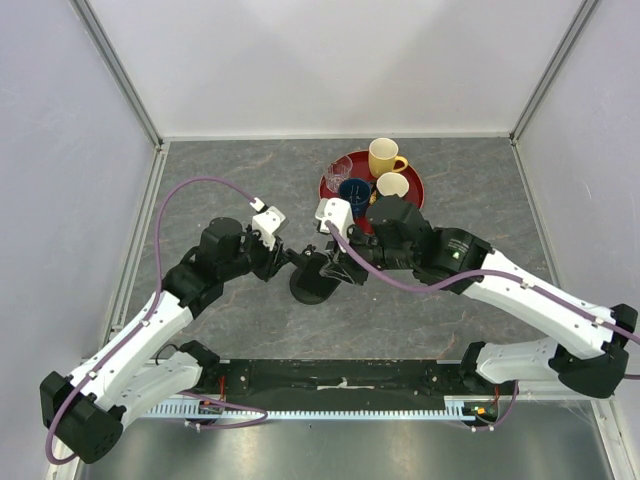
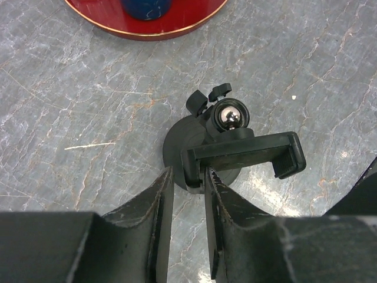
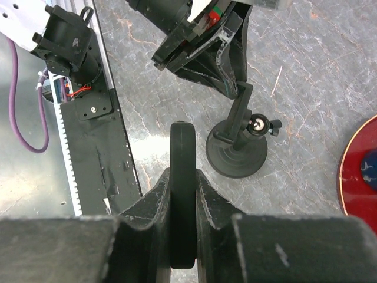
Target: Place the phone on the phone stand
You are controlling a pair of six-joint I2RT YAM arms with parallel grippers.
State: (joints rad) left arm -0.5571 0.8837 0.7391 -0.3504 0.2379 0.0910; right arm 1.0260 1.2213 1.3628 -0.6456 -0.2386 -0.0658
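Worktop (image 1: 230,170) grey veined, white walls (image 1: 340,60) around | my left hand (image 2: 188,177) clamps the phone stand (image 2: 241,154) | my right hand (image 3: 182,178) grips the phone (image 3: 182,141)

Top view: phone stand (image 1: 313,288) knob, part of cradle and base show; phone a black slab over the base there. Right wrist: phone (image 3: 182,141) edge-on, screen unseen, lower end buried between right gripper (image 3: 182,172) fingers. Left wrist: red tray (image 2: 147,26), blue cup (image 2: 146,6) cut by top edge.
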